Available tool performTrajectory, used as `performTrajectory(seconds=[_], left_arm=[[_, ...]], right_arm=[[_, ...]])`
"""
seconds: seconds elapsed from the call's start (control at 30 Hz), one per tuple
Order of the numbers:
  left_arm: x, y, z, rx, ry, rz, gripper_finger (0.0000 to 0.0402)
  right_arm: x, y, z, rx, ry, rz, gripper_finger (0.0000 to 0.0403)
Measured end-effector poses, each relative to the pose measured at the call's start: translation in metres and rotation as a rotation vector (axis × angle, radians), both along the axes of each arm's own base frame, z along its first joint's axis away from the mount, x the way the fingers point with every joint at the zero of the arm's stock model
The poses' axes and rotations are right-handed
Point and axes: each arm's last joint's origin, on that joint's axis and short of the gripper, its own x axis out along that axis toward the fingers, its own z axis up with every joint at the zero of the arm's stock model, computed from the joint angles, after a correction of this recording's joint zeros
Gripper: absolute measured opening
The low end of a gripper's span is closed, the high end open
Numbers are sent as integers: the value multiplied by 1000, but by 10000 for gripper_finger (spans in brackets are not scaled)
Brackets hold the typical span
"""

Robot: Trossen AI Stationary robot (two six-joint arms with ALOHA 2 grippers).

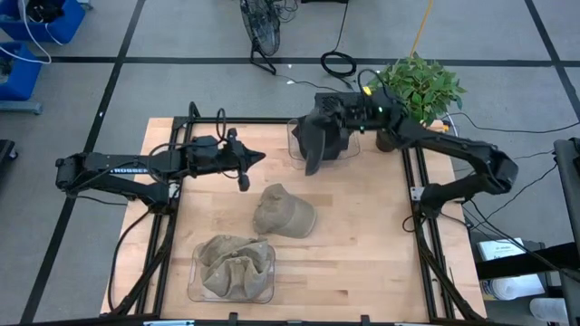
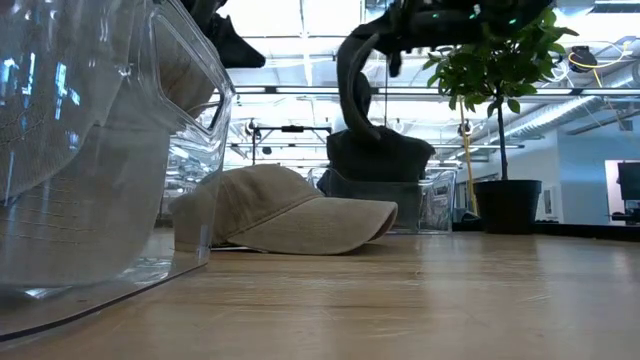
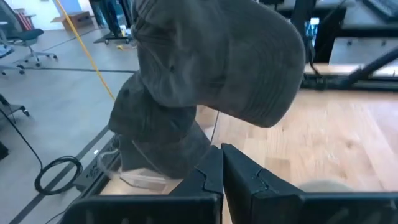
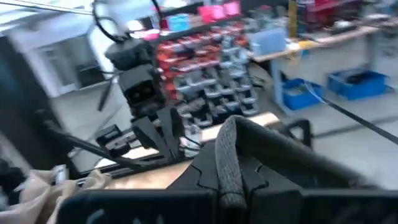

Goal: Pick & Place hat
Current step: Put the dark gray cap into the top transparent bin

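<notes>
My right gripper (image 1: pixel 352 119) is over the clear bin (image 1: pixel 294 149) at the table's far edge, shut on a dark grey hat (image 1: pixel 319 138). That hat hangs over more dark hats (image 2: pixel 382 155) piled in the bin. A tan cap (image 1: pixel 283 213) lies crown up on the middle of the table, resting on its brim and lower edge. My left gripper (image 1: pixel 245 170) hovers shut above the table, left of the far bin and beyond the tan cap. In the left wrist view its fingertips (image 3: pixel 222 169) point at the hanging dark hat (image 3: pixel 217 62). My right gripper pinches a narrow edge of the dark hat's cloth (image 4: pixel 227 152) between its two fingers. The hat hangs below the gripper, its brim (image 2: pixel 350 85) curving down toward the pile in the bin. Whether its lower end touches the pile, I cannot tell.
A second clear bin (image 1: pixel 234 270) holding crumpled tan hats sits at the table's near edge, close to the low camera (image 2: pixel 100 150). A potted plant (image 1: pixel 419 89) stands at the far right corner, behind my right arm. Bare wood lies right of the tan cap (image 1: pixel 372 235).
</notes>
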Motion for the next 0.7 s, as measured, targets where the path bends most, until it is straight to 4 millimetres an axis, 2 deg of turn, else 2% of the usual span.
performTrajectory(seconds=[0.13, 0.27, 0.4, 0.6, 0.7], left_arm=[[0, 0, 2, -23, -31, 11, 4], [0, 1, 2, -52, -42, 58, 6], [0, 1, 2, -64, -44, 62, 5], [0, 1, 2, -58, -44, 86, 5], [0, 1, 2, -58, -44, 86, 5]], right_arm=[[11, -20, 2, -36, -20, 126, 0], [17, -30, -6, -39, -34, 199, 0], [18, -26, 1, -58, -94, 287, 0], [14, -21, 10, -68, -120, 325, 0], [14, -20, 11, -157, -135, 332, 0]])
